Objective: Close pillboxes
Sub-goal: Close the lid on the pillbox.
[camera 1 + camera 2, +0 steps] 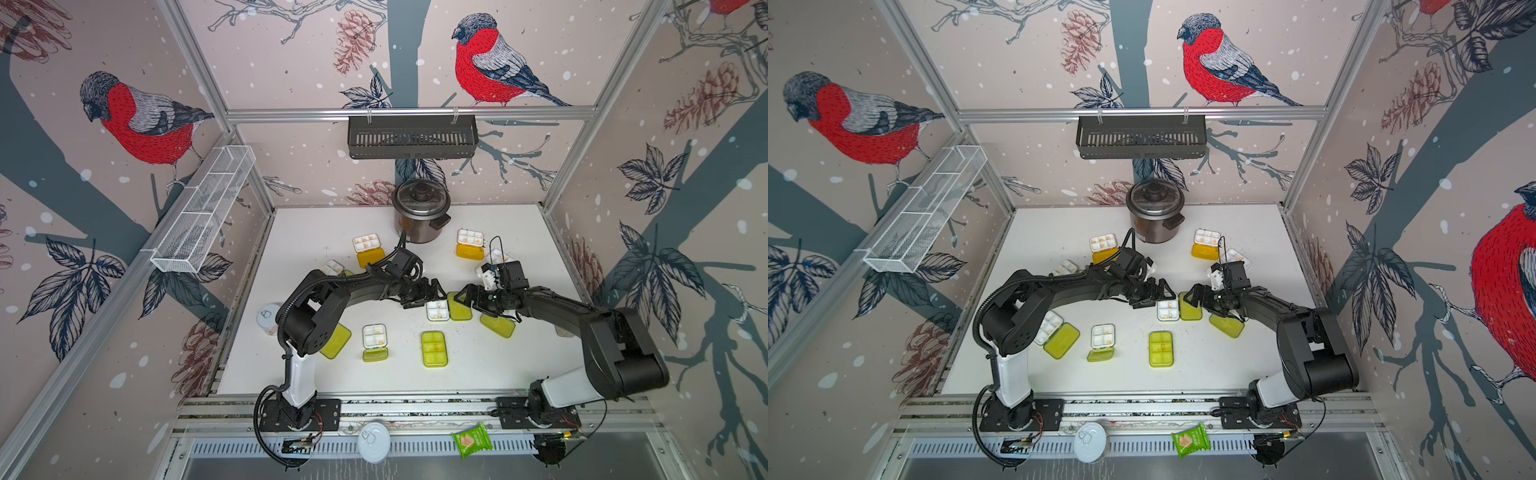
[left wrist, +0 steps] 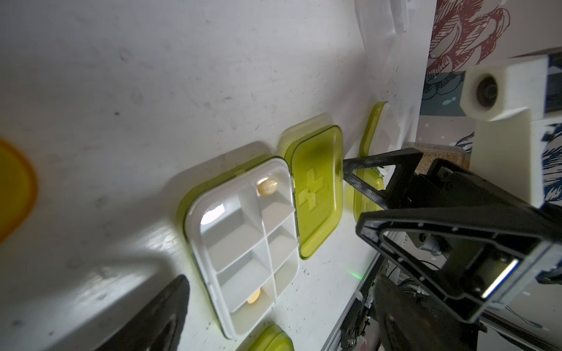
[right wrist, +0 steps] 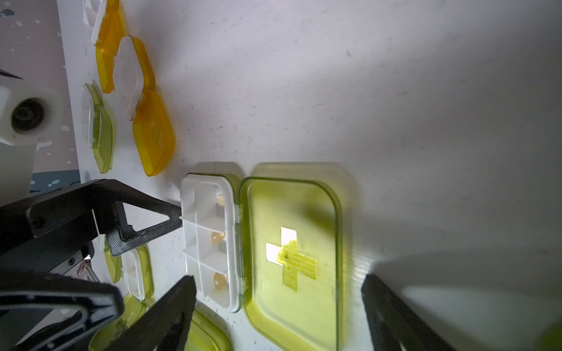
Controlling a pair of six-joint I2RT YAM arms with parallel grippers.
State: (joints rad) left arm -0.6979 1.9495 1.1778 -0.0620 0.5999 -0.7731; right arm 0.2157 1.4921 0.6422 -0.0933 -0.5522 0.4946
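Open pillbox (image 1: pixel 437 310) between two empty, wide-open end effectors.
Left end effector (image 1: pixel 426 298) touches the tray (image 3: pixel 200 243); right end effector's (image 1: pixel 464 302) off-centre lid (image 1: pixel 460 312) flip could skid it, spilling pills (image 3: pixel 218 237).

A steel pot (image 1: pixel 420 210) with a black lid stands at the far edge of the table (image 1: pixel 498 365), under a black slotted basket (image 1: pixel 411 137) hung on the far rail (image 1: pixel 291 113). A white mesh basket (image 1: pixel 203 208) hangs on the left. Near, a white can lid (image 1: pixel 374 441) lies left of a green snack packet (image 1: pixel 471 440).
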